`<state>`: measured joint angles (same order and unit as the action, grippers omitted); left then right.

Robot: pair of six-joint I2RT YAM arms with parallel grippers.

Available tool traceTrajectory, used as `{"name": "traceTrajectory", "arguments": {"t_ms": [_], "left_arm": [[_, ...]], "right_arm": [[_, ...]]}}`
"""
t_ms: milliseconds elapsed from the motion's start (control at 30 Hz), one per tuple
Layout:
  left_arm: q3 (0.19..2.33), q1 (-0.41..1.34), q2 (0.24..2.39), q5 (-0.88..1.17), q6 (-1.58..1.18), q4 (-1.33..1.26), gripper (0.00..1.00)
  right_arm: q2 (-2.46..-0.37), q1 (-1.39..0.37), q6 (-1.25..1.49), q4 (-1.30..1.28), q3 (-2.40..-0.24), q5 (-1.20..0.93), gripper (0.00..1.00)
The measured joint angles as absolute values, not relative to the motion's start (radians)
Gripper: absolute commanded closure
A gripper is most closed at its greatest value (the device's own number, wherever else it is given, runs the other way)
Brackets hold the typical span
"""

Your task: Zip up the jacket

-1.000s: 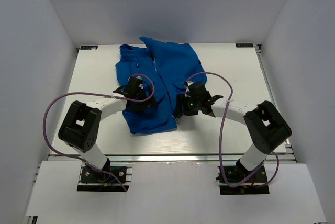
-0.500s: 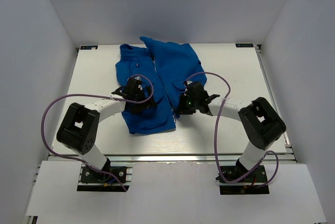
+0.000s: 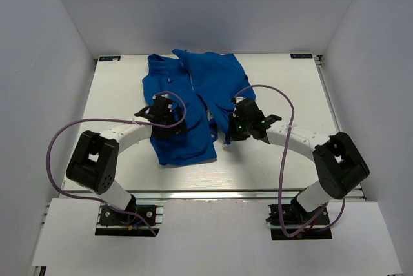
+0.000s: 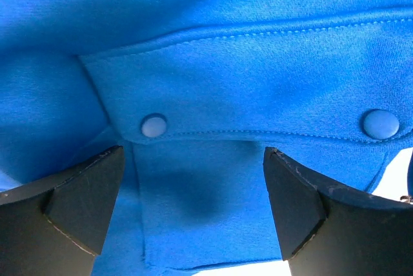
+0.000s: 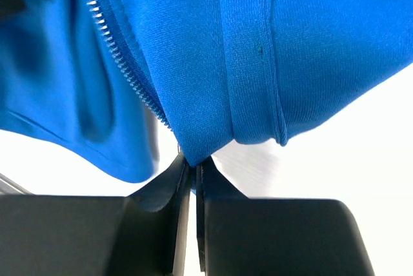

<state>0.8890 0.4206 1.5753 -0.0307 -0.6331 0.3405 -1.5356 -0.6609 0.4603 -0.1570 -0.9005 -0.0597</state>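
The bright blue jacket (image 3: pixel 213 82) lies spread on the white table (image 3: pixel 290 82), its front unzipped. My left gripper (image 3: pixel 173 126) hovers open over the left panel. In the left wrist view its fingers (image 4: pixel 77 205) stand wide apart just above a pocket flap (image 4: pixel 258 82) with two blue snaps (image 4: pixel 153 125). My right gripper (image 3: pixel 228 137) is shut on the jacket's lower corner. In the right wrist view the jaws (image 5: pixel 191 166) pinch the hem tip where the silvery zipper teeth (image 5: pixel 122 57) end. The zipper pull is not visible.
White walls enclose the table on three sides. Purple cables (image 3: pixel 71 128) loop from both arms over the table. Bare tabletop lies to the right of the jacket (image 5: pixel 361 134) and along the near edge (image 3: pixel 213 176).
My right gripper has shut on the jacket's lower zipper corner and shifted slightly right with it. The left gripper stayed open and hardly moved over the left panel.
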Motion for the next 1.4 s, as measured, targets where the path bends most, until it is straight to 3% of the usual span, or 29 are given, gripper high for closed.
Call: {"name": "traceTrajectory", "arguments": {"t_ms": [167, 300, 433, 833, 1133, 1233, 1267, 1400], "left_arm": [[0.889, 0.421, 1.548, -0.046, -0.615, 0.350, 0.02], [0.889, 0.421, 1.520, -0.045, -0.602, 0.351, 0.02], [0.889, 0.421, 1.509, -0.041, -0.590, 0.351, 0.02], [0.889, 0.421, 1.508, -0.018, -0.579, 0.351, 0.02], [0.889, 0.421, 1.507, -0.014, -0.575, 0.352, 0.02], [0.889, 0.421, 1.501, -0.014, -0.575, 0.355, 0.02], [0.889, 0.421, 1.497, -0.014, -0.574, 0.358, 0.02], [0.904, 0.421, 1.482, 0.006, -0.563, 0.385, 0.02]], "right_arm": [[-1.535, -0.661, 0.372, -0.226, -0.879, -0.060, 0.84], [-1.553, -0.661, 0.320, -0.257, -0.867, -0.069, 0.61], [-1.557, -0.661, 0.290, -0.263, -0.867, -0.094, 0.51], [-1.558, -0.661, 0.288, -0.260, -0.867, -0.081, 0.46], [-1.601, -0.661, 0.318, -0.211, -0.867, -0.044, 0.52], [-1.620, -0.661, 0.321, -0.203, -0.867, -0.044, 0.66], [-1.625, -0.661, 0.324, -0.200, -0.867, -0.044, 0.76], [-1.626, -0.661, 0.333, -0.173, -0.856, -0.049, 0.99]]}}
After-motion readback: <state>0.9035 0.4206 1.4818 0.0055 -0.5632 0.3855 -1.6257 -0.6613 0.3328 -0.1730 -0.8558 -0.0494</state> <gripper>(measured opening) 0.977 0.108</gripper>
